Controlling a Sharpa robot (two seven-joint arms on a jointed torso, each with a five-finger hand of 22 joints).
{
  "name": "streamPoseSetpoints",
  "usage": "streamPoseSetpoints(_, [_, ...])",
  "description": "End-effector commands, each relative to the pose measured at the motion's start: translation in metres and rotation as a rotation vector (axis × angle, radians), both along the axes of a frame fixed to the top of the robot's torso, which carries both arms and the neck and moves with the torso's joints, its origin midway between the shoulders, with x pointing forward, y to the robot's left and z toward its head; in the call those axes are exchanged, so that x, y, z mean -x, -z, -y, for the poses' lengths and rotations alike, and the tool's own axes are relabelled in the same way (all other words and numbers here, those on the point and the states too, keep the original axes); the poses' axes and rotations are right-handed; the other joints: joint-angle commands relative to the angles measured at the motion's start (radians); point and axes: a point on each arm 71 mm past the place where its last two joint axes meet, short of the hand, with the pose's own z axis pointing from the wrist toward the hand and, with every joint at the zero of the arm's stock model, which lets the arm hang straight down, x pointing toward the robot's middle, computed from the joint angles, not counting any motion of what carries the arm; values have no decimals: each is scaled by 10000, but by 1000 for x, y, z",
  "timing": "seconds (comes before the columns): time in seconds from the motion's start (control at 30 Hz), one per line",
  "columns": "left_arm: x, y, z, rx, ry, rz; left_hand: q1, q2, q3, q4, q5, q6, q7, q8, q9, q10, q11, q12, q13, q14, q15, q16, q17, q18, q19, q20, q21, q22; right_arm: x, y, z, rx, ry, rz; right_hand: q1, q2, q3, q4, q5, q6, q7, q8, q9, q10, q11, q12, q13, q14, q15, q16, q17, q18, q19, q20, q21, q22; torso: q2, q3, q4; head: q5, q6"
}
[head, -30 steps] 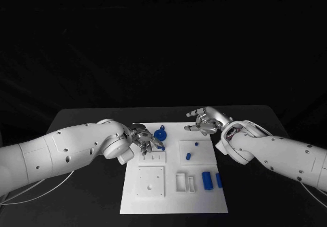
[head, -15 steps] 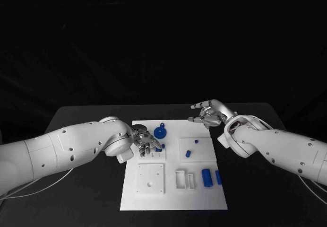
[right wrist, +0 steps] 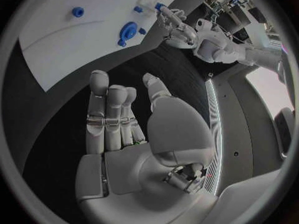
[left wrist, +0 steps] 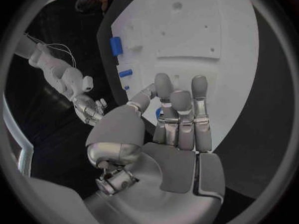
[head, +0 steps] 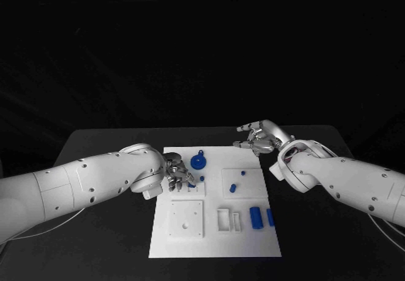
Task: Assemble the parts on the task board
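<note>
So the task board sits in the middle of the black tabletop, and most of the blue parts are loose on it. There's a round blue wheel piece near the far edge, a short blue peg on a raised white square block, and two blue cylinders lying side by side toward the right edge, next to a small white slotted holder.

The left hand is right over the board's left side, just beside the wheel piece. Its fingers are bunched close together and curled down toward a small blue bit by the little posts, and they've actually got hold of it. My guess is it's moving the bit into place there, hence the low, tucked pose.

The right hand hangs off the board's far right corner, above bare tabletop, fingers side by side, thumb apart, holding nothing. Probably parked out of the way so it doesn't block the left hand.
</note>
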Motion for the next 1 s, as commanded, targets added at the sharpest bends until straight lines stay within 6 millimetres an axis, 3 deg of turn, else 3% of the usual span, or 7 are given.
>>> streamPoseSetpoints(0.03, [0,1,2,-662,251,184,113,18,71,-24,154,2118,-1557,60,3205,145,-434,64,26,7,-101,55,-16,-142,88,5,-117,184,0,-1,-1,-69,-82,95,8,84,-4,-39,31,78,-7,-23,3,-53,-27,19,-15,-27,-11,-20,11,111,269,56,-48,226,3,4,-6,1,-19])
streamPoseSetpoints(0.47, [2,10,3,-997,313,-51,81,-30,129,-46,384,2151,-1568,61,3306,141,-437,165,70,6,-100,186,-87,-154,390,9,-874,1181,0,-1,0,-73,-80,93,2,92,7,-65,53,79,-8,-22,3,-49,-29,27,-11,-26,-11,-19,12,110,276,56,-55,242,5,-1,1,-48,-73])
streamPoseSetpoints(0.5, [2,10,2,-1010,309,-52,45,-43,148,-51,430,2165,-1564,47,3346,144,-446,151,67,7,-103,237,-113,-154,555,-1,-1265,1661,0,-1,0,-73,-79,92,2,92,7,-65,53,79,-8,-22,3,-49,-29,27,-11,-26,-11,-19,12,110,276,56,-55,242,2,-1,1,-55,-82])
streamPoseSetpoints(0.83, [1,12,-1,-1127,234,-76,51,-33,151,-72,478,2178,-1576,65,3366,144,-432,224,101,5,-93,266,-129,-154,718,28,-1730,2155,0,-1,0,-70,-70,86,-20,103,18,-102,59,73,-8,-23,3,-41,-29,36,-8,-22,-12,-10,22,108,288,55,-39,272,-2,-8,11,-57,-106])
streamPoseSetpoints(1.0, [2,12,-2,-1145,233,-97,-22,-130,222,-130,1038,2227,-1582,66,3385,144,-419,288,129,4,-84,317,-111,-154,759,34,-1832,2305,0,-1,0,-65,-63,75,-20,103,18,-102,59,73,-8,-23,3,-41,-29,36,-8,-22,-12,-10,22,108,288,55,-39,272,-2,-11,10,-56,-119])
